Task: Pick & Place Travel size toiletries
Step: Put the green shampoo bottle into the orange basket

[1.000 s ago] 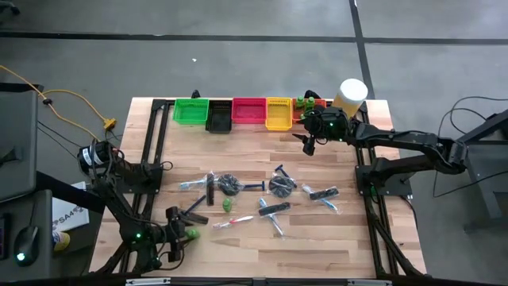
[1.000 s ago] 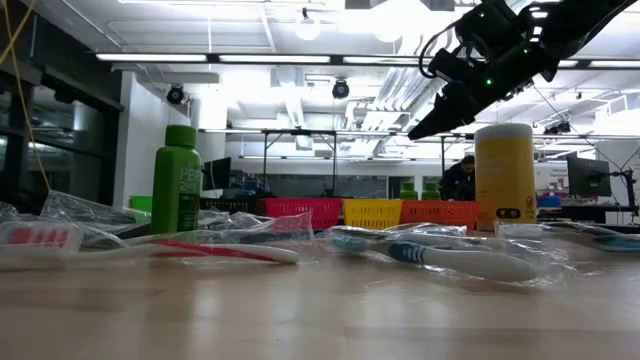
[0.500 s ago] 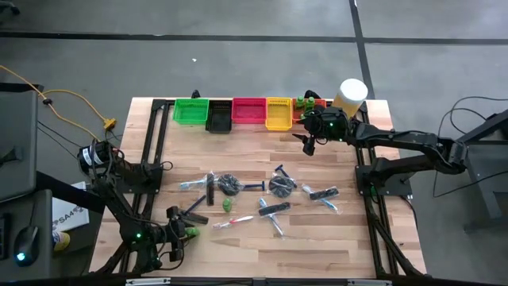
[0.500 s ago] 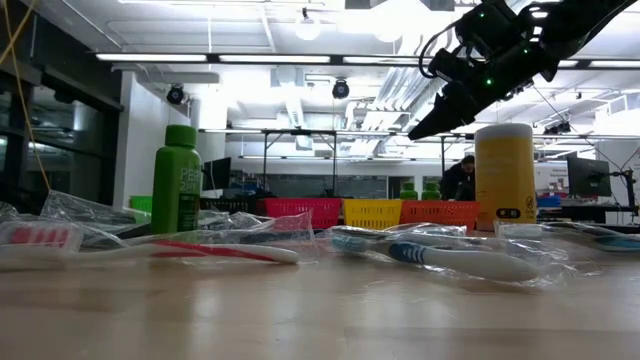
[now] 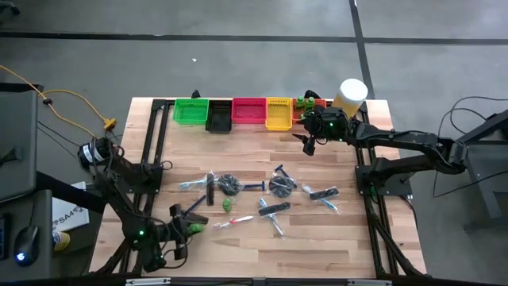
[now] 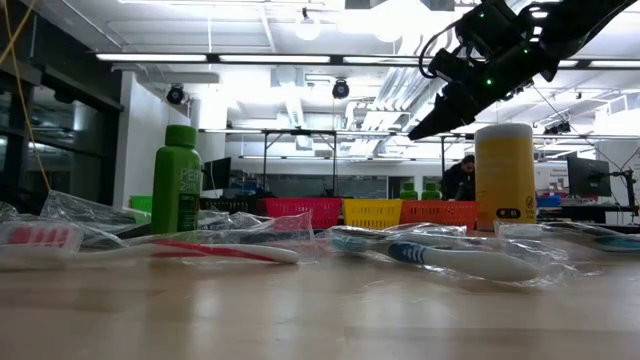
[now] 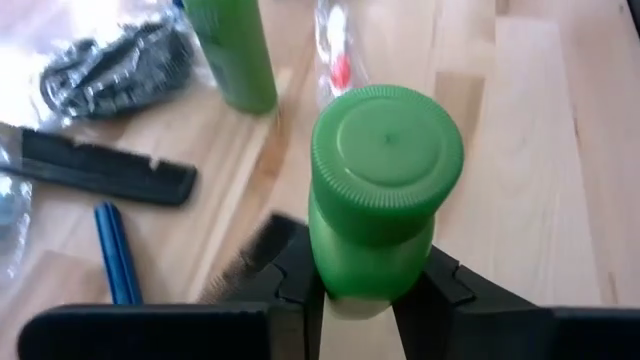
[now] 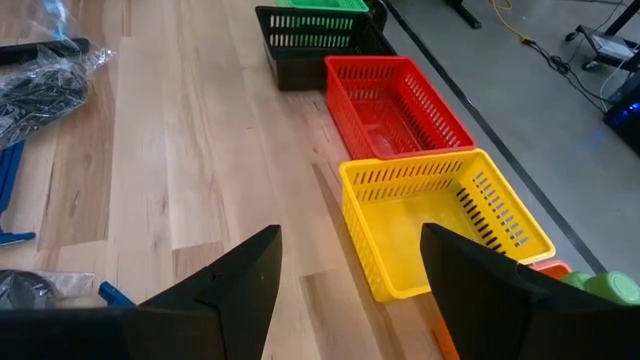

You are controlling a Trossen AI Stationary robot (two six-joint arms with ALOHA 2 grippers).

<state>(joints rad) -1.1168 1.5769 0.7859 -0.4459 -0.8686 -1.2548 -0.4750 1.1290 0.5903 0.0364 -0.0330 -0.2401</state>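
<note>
Left gripper (image 7: pixel 358 290) clamped on a small green bottle (image 7: pixel 383 185), near table corner on the left arm's side.

Fingers (image 7: pixel 290 275) press both sides of the bottle below its ribbed cap. A second green bottle (image 7: pixel 232 50), a black comb (image 7: pixel 100 172) and a blue toothbrush (image 7: pixel 115 255) lie just beyond. Right gripper (image 5: pixel 308 144) hangs partly open and empty above the table (image 5: pixel 333 238), near the yellow bin (image 8: pixel 440 220) and red bin (image 8: pixel 395 105).

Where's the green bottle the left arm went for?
Green bottle sits between the left gripper fingers, near the table's front-left, beside a black comb.
</note>
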